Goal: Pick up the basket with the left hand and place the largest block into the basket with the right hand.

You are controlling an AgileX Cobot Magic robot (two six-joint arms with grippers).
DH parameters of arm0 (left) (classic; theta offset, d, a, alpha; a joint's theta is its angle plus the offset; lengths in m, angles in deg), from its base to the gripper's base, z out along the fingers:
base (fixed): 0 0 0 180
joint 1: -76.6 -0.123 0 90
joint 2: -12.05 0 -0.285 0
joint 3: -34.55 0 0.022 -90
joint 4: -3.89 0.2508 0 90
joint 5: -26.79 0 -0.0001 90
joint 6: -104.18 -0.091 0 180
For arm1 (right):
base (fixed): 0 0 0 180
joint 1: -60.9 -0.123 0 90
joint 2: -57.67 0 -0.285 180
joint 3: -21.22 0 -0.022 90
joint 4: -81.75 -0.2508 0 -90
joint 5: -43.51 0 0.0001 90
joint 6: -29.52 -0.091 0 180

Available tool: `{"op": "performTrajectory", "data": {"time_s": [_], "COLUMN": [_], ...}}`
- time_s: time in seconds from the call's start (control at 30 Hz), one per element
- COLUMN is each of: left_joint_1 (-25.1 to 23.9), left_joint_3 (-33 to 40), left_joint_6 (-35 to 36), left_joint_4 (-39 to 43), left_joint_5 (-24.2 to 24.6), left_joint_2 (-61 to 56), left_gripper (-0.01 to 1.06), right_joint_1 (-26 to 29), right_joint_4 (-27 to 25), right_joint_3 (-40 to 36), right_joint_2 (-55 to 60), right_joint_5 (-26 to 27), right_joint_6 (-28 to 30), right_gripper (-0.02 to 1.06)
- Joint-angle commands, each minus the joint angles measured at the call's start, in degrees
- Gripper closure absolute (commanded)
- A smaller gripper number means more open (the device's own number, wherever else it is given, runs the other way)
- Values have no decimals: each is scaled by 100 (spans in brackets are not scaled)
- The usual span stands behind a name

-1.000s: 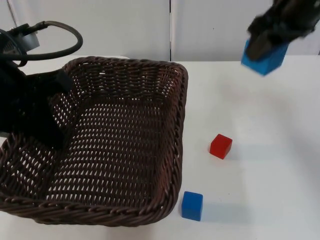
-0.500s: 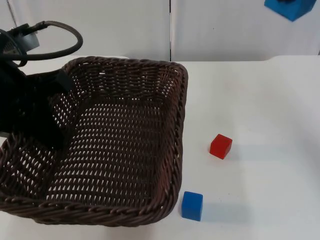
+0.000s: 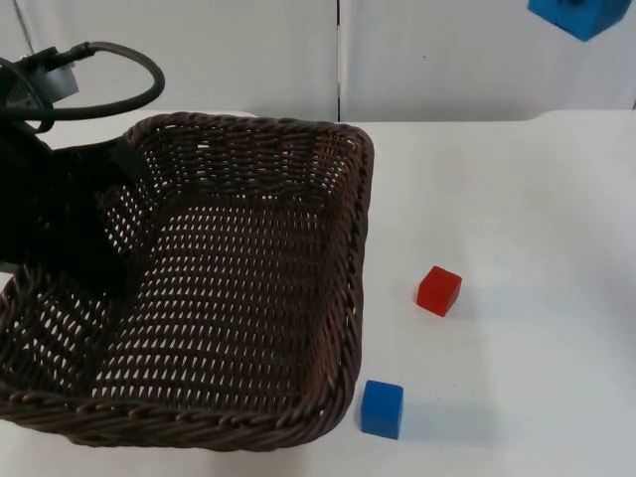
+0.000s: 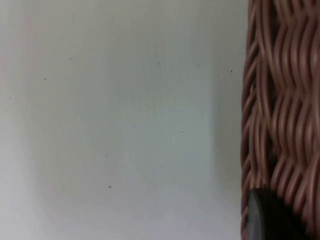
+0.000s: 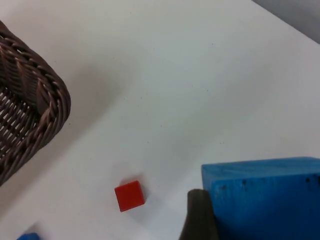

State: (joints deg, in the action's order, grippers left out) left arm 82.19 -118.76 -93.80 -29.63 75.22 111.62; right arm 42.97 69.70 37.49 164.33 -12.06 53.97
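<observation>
A dark brown wicker basket [image 3: 238, 288] takes up the left of the table in the top view. My left gripper [image 3: 72, 238] is at its left rim, shut on the basket; the woven wall [image 4: 280, 100] and one black fingertip [image 4: 265, 217] appear in the left wrist view. The largest block, light blue [image 3: 581, 15], hangs high at the far right above the table. My right gripper [image 5: 255, 215] is shut on this block [image 5: 265, 195], with one finger [image 5: 200, 217] pressed against its side.
A small red block [image 3: 438, 290] lies on the white table right of the basket, and a small blue block [image 3: 382, 408] sits near the basket's front right corner. The grey partition wall [image 3: 437, 55] closes the back. Both small blocks [image 5: 129, 195] lie below the held block.
The right gripper has lifted the large blue block up and to the right, to the top view's upper edge. Basket, left arm and small blocks have stayed put.
</observation>
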Motion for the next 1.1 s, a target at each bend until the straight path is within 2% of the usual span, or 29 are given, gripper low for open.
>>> {"op": "performTrajectory", "data": {"time_s": [0.0, 0.4, 0.53, 0.97, 1.07], "left_joint_1": [5, 5, 5, 5, 5], "left_joint_3": [8, 8, 8, 8, 8], "left_joint_6": [34, 34, 34, 34, 34], "left_joint_4": [-191, -207, -207, -207, -207], "left_joint_5": [50, 50, 50, 50, 50], "left_joint_2": [-86, -86, -86, -86, -86], "left_gripper": [105, 105, 105, 105, 105], "right_joint_1": [3, -26, -232, -1646, -1821], "right_joint_4": [-21, -1224, -1247, -1210, -1210], "right_joint_3": [33, 33, 33, 33, 16], "right_joint_2": [-77, -77, -77, 90, 148], "right_joint_5": [1, 103, 103, 573, 631], "right_joint_6": [-67, -79, -65, -40, 6], "right_gripper": [105, 105, 105, 105, 105]}}
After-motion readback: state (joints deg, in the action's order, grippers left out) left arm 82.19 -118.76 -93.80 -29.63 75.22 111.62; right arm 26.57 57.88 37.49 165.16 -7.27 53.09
